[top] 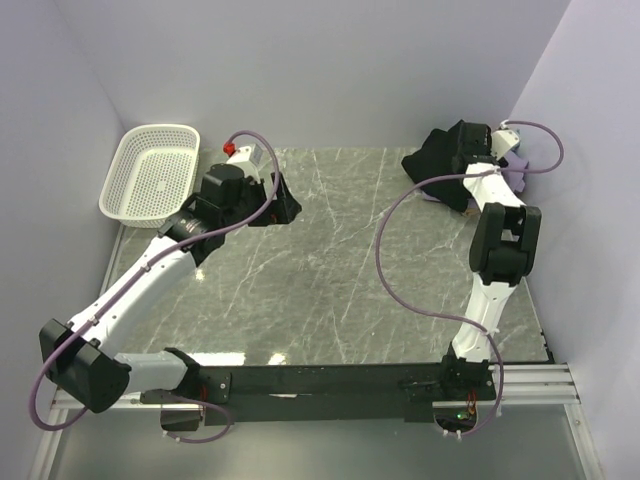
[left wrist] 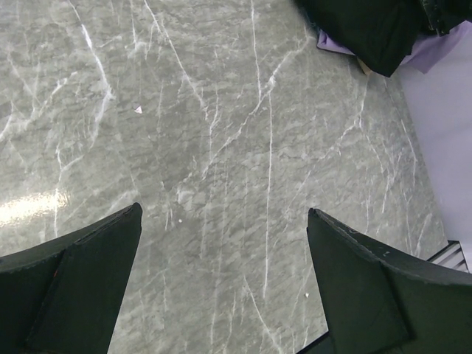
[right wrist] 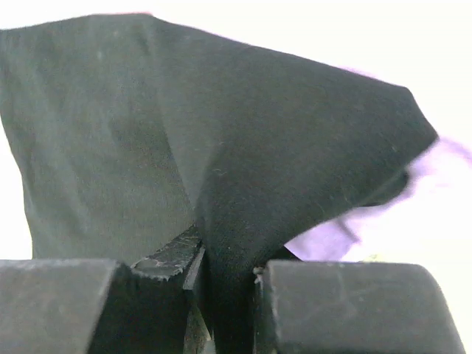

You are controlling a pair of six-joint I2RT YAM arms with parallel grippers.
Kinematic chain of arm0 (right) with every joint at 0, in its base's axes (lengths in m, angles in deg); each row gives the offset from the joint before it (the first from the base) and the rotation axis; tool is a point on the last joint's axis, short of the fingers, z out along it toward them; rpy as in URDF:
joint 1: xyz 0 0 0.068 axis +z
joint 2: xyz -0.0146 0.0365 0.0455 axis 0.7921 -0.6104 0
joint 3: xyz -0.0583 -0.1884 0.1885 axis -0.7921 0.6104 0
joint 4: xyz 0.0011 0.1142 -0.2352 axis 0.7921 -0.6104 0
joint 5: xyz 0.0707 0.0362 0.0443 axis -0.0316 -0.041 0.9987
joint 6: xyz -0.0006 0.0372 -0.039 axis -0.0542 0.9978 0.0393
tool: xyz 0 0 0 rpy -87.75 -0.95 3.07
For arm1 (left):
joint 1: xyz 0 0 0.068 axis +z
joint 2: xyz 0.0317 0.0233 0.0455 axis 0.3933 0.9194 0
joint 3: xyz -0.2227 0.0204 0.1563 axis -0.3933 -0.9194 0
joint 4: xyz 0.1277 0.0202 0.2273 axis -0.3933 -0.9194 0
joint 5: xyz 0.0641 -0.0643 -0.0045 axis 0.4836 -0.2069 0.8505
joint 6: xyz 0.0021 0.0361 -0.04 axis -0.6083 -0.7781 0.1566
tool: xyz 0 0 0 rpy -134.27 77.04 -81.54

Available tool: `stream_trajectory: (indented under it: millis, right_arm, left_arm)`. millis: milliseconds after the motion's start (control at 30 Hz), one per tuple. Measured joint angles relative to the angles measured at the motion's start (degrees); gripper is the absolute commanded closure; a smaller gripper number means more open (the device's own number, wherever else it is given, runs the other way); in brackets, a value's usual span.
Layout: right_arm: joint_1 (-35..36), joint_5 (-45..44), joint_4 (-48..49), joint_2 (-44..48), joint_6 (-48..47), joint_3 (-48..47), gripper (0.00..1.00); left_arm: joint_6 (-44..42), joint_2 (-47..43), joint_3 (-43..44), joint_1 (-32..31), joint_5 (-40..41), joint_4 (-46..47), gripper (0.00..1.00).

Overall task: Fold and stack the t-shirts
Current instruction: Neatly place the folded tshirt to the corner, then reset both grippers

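The black t-shirt [top: 438, 165] lies bunched at the table's back right corner, on top of the lavender t-shirt [top: 518, 168]. My right gripper [top: 478, 150] is shut on a fold of the black t-shirt [right wrist: 243, 162]; a patch of lavender cloth [right wrist: 324, 240] shows below it. My left gripper [top: 272, 200] is open and empty above the bare marble at the back left; its fingers [left wrist: 81, 287] stand wide apart. In the left wrist view the black shirt [left wrist: 369, 29] and the lavender shirt [left wrist: 435, 55] lie far off at the top right. No teal shirt is in view.
A white perforated basket [top: 152, 172] stands at the back left corner beside the left arm. Lavender walls close the table on the left, back and right. A black rail [top: 330, 385] runs along the near edge.
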Motion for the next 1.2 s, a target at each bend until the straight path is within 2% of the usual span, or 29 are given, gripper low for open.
stream_trajectory:
  millis: [33,67,100,133,167,200,300,500,600,700,933,1200]
  right_arm:
    - [-0.13,-0.96,0.35,-0.07,-0.37,-0.07,0.98]
    - [-0.24,-1.64,0.50,-0.15,-0.63,-0.15,0.87]
    - [-0.28,-2.67,0.33,-0.48,-0.98,-0.61,0.51]
    - [-0.31,-3.39,0.26,-1.05,-1.46,-1.22,0.35]
    - [-0.33,-3.78,0.46,-1.44,-1.97,-1.60,0.23]
    - [-0.35,-4.35,0.87,-1.79,-2.45,-1.66,0.01]
    - [-0.90,-3.72,4.87,-1.20,-4.98,1.16,0.00]
    - [-1.03,2.91,16.41,9.03,-9.01,18.40,0.00]
    - [0.85,4.83,21.20,15.58,-11.02,25.44,0.00]
    - [4.96,5.16,23.15,21.53,-13.00,27.69,0.00]
    - [14.40,5.11,19.06,27.32,-15.32,23.26,0.00]
    - [24.28,3.37,13.42,35.30,-18.56,28.33,0.00]
  left_arm:
    - [0.00,0.15,0.02,0.00,-0.13,0.09,0.00]
    - [0.00,0.37,0.09,0.00,-0.37,0.07,0.01]
    - [0.02,0.63,0.15,0.00,-0.55,0.09,0.01]
    - [0.02,1.09,0.33,0.00,-0.79,0.07,0.01]
    - [0.02,1.51,0.46,0.00,-1.01,0.09,0.01]
    - [0.02,2.01,0.59,0.00,-1.20,0.20,0.01]
    - [0.09,2.93,0.66,0.00,-1.88,0.26,0.01]
    - [0.33,3.13,0.66,0.00,-2.10,0.90,0.00]
    - [0.44,3.13,0.66,0.00,-2.12,1.22,0.01]
    - [0.44,3.08,0.66,0.00,-1.99,1.29,0.01]
    - [0.83,2.38,0.66,0.00,3.65,0.83,0.01]
    - [0.79,1.16,1.18,0.04,10.08,-0.68,0.01]
